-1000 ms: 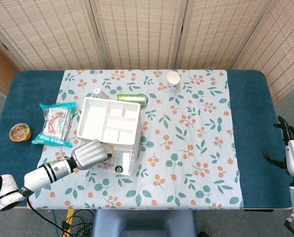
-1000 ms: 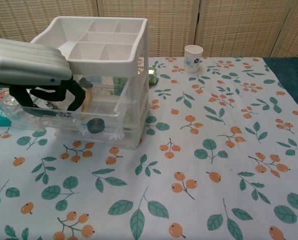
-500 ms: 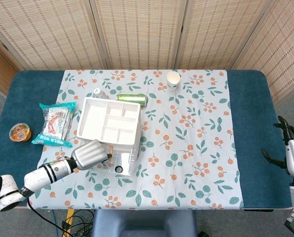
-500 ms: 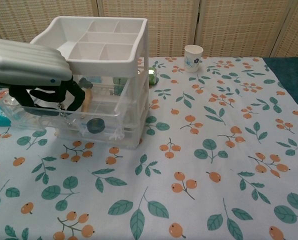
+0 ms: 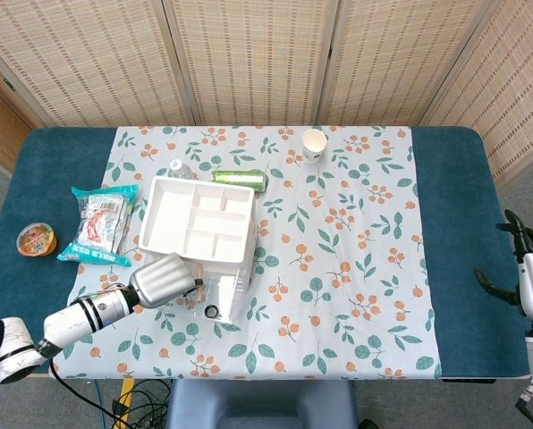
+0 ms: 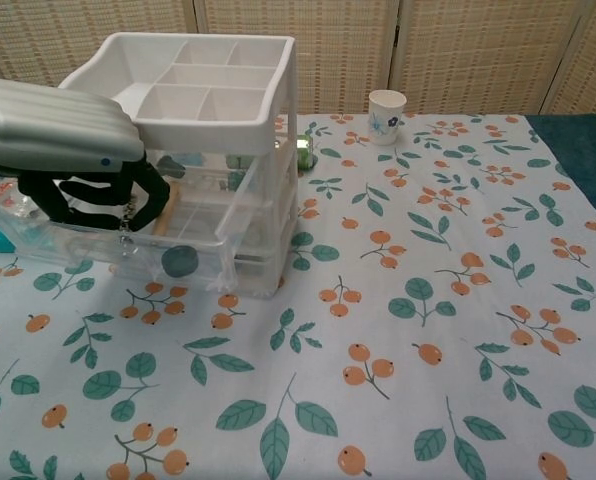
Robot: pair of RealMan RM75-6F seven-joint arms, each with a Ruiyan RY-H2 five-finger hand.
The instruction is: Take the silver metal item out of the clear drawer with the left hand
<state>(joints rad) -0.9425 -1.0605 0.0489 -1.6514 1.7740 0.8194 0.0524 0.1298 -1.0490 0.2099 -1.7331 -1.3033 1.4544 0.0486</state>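
The white organiser stands at the table's left, with its clear drawer pulled far out toward the front edge. A dark round knob shows on the drawer front. My left hand hovers over the open drawer's left part, its black fingers curled downward. A small silver metal item dangles from those fingers, just above the drawer's rim. My right hand rests off the table's right edge with its fingers apart, holding nothing.
A paper cup stands at the back centre. A green can and a small bottle lie behind the organiser. A snack packet and an orange-lidded tub sit to its left.
The clear drawer has slid further out toward the front edge. The silver item now hangs lower and more visibly below my left hand's fingers. The right hand has not moved.
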